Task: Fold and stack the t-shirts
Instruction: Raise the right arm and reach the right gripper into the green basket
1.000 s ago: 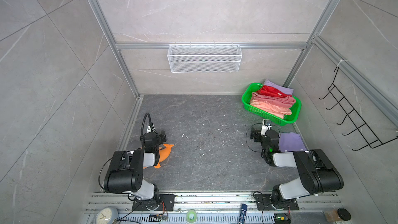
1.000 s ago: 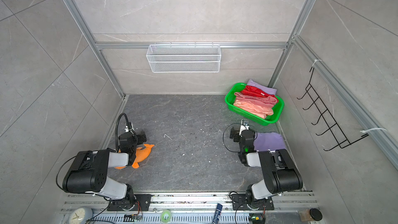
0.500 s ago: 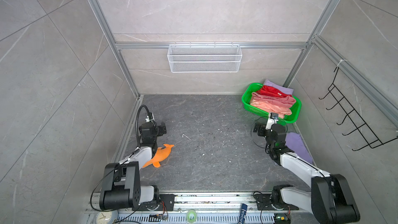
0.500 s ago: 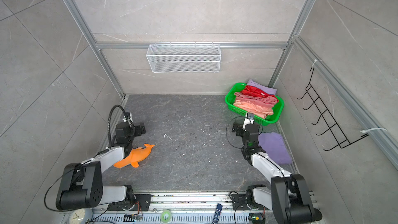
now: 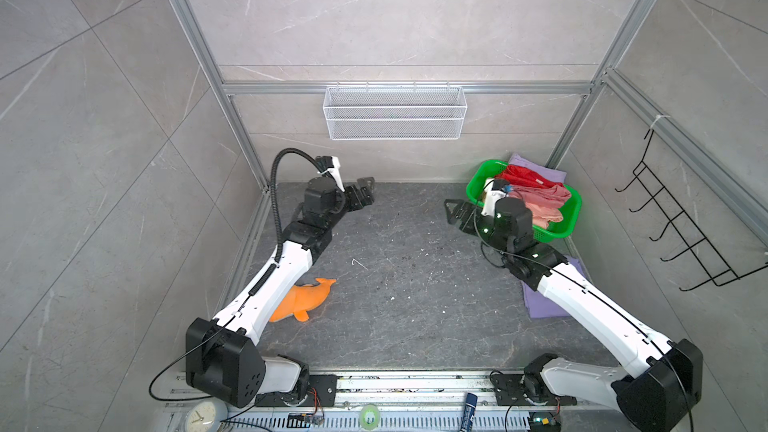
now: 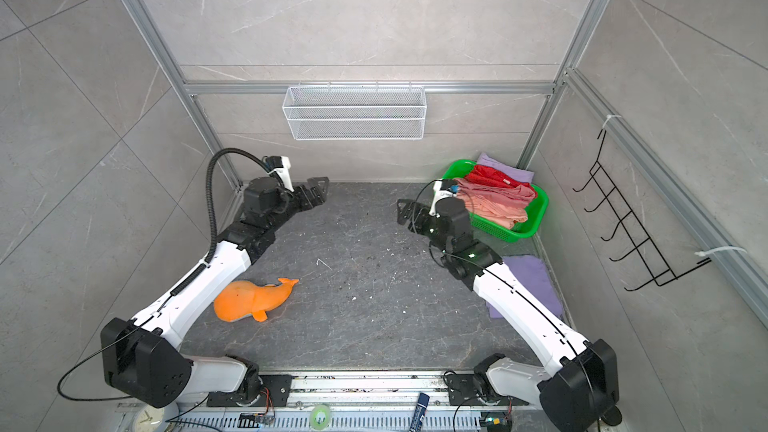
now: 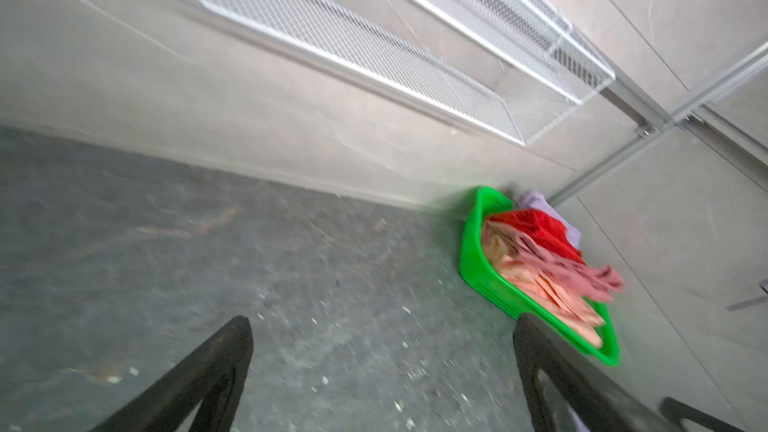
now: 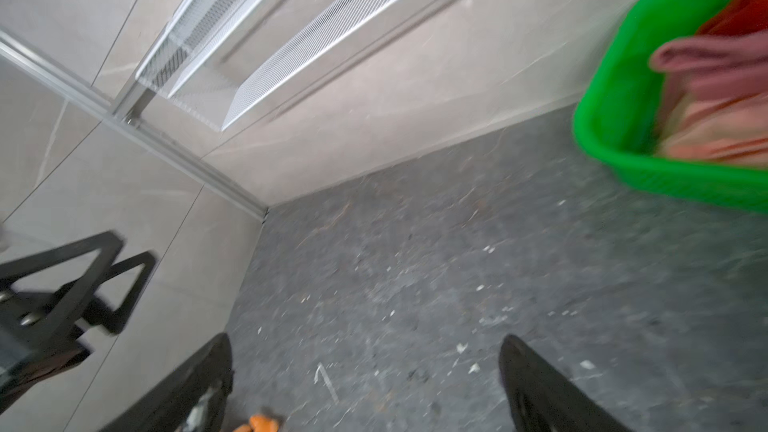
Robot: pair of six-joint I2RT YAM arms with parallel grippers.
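Note:
A red t-shirt point(image 5: 525, 176), a dusty rose one point(image 5: 546, 195) and a pale peach one point(image 5: 544, 214) lie crumpled in the green basket point(image 5: 474, 189) at the back right. A lavender t-shirt point(image 5: 540, 166) pokes out behind the basket. Another lavender t-shirt point(image 6: 532, 276) lies flat on the floor, partly under my right arm. My right gripper point(image 5: 455, 211) hovers open just left of the basket, holding nothing. My left gripper point(image 5: 363, 191) stands open and empty near the back wall on the left. The left wrist view shows the basket point(image 7: 473, 251) beyond its open gripper point(image 7: 382, 326).
An orange plush toy point(image 6: 249, 299) lies on the floor beside my left arm. A white wire shelf point(image 5: 395, 114) hangs on the back wall and a black hook rack point(image 5: 681, 234) on the right wall. Tiled walls close in the dark floor point(image 5: 415, 284).
Both arms have unfolded from near the front rail and stretched toward the back wall. The right gripper has come up beside the basket. Both grippers stayed open.

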